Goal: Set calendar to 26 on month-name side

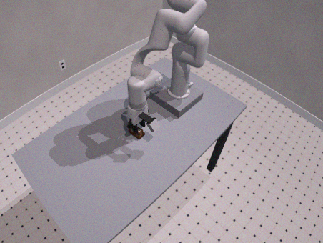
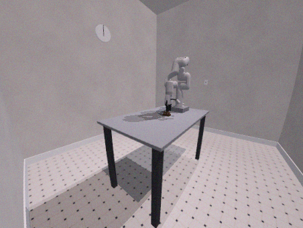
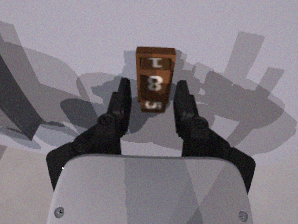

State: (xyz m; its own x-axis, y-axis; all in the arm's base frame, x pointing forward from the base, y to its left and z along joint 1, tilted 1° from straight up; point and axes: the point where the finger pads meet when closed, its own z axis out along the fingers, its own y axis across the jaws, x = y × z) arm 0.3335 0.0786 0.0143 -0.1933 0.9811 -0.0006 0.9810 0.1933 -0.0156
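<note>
Calendar (image 1: 137,134) (image 2: 166,114) (image 3: 154,90) sits at the jaws (image 1: 136,128) (image 2: 168,108), long axis crosswise to their closing line; facing unclear. Jaws partly open, gripping nothing.

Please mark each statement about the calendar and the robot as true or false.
1. The calendar tray is brown. True.
2. The gripper is shut tightly, fingertips touching. False: its fingertips stand apart.
3. The wrist view shows a figure 8 on the calendar. True.
4. The wall clock is black. False: the clock has a white face.
5. The robot's base block stands on the table. True.
</note>
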